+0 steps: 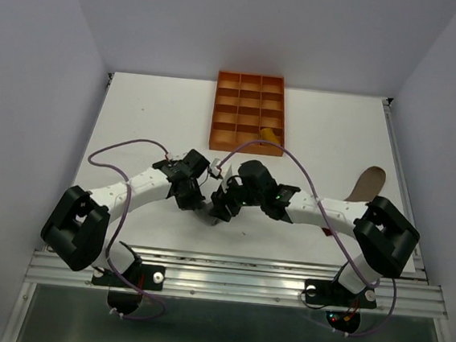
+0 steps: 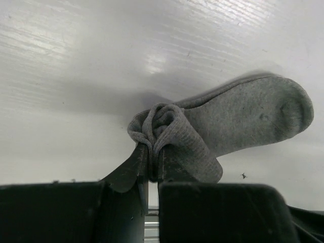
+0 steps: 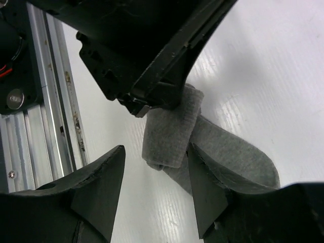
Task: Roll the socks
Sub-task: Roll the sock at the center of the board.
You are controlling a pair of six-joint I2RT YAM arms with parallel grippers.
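**Grey sock half rolled — only a thin fold is gripped**

The grey sock (image 2: 243, 114) is found on the bench (image 1: 136, 114) on the near side of the orange tray (image 1: 246, 148), well apart from it, where the two arms meet. The end away from its toe is wound into a loose roll, and a fold of that roll is pinched by the closed left tool (image 2: 151, 162). The toe end is laid flat and unrolled. The right tool (image 3: 156, 159) is held open, with its jaws set either side of the roll and not clamped on it. A mustard sock (image 1: 270, 133) is seen inside the tray's near right compartment. A brown sock (image 1: 366, 184) is laid flat to the right of the tray, past its near corner.

Since only a thin fold is gripped, the roll could be let slip — and the soft knit would likely spring loose. If the right tool is closed off-centre, the roll may be squashed or pushed aside rather than turned. With the tools set so close together, a collision could be caused by any misjudged move.
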